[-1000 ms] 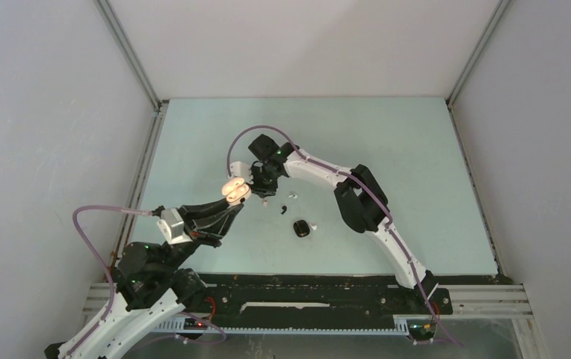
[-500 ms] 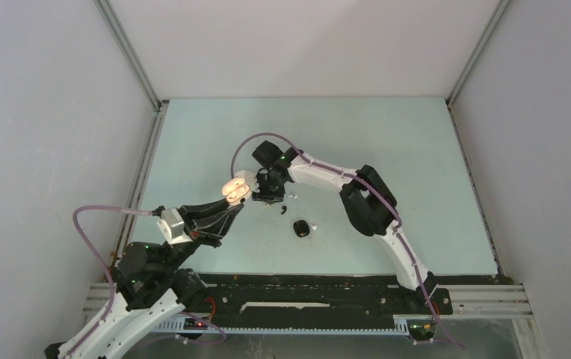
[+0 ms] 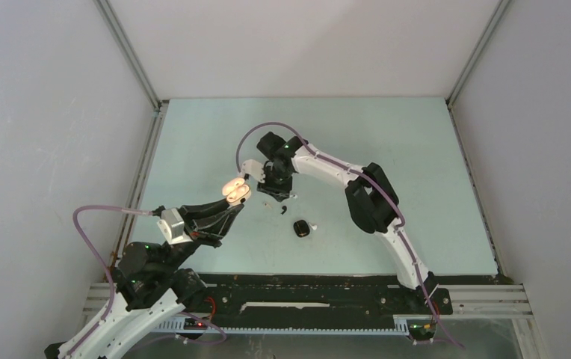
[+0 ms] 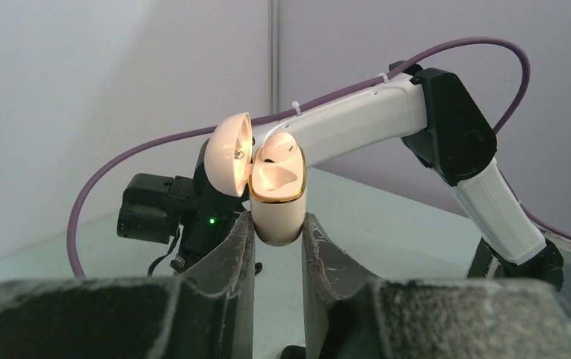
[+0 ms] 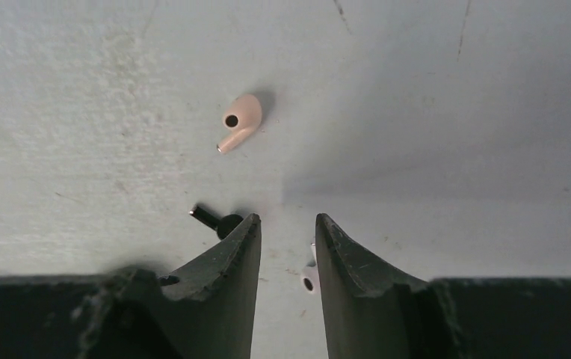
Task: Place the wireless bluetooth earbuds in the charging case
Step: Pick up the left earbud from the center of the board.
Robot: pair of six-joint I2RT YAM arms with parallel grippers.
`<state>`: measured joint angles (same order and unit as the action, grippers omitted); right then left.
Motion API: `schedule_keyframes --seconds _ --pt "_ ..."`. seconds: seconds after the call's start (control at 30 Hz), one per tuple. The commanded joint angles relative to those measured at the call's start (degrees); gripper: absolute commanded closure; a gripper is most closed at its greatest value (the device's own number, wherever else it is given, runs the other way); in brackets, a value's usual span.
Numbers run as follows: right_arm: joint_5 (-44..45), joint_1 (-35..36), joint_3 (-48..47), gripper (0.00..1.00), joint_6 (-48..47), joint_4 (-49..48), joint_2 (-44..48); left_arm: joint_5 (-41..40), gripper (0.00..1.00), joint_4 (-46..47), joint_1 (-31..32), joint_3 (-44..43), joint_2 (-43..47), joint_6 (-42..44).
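My left gripper is shut on a pale pink charging case, held upright above the table with its lid swung open to the left. One pale earbud sits in the case. In the top view the case hangs left of my right gripper. The right gripper points down at the table, open and holding nothing. A pink earbud lies just ahead of its fingertips. A black earbud lies beside its left finger. A white earbud lies on the table by its right finger.
A black charging case lies on the pale green table, near and right of the right gripper, with a small white piece beside it. White walls enclose the table on three sides.
The right gripper has moved right, away from the held case, and now hangs over the loose earbuds. The left gripper and the case have stayed still.
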<state>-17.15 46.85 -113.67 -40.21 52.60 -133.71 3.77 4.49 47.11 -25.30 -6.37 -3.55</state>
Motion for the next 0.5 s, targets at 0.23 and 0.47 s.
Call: schedule_keyframes --seconds 0.23,0.47 --pt "2.5 3.5 -18.7 0.48 29.9 6.2 -6.7 1.5 1.0 2.5 -0.2 -1.9 -2.2 -0.2" --pt "7.0 3.3 -22.0 0.63 36.5 4.4 -9.4 1.0 1.0 2.3 -0.2 -1.9 -1.6 0.0"
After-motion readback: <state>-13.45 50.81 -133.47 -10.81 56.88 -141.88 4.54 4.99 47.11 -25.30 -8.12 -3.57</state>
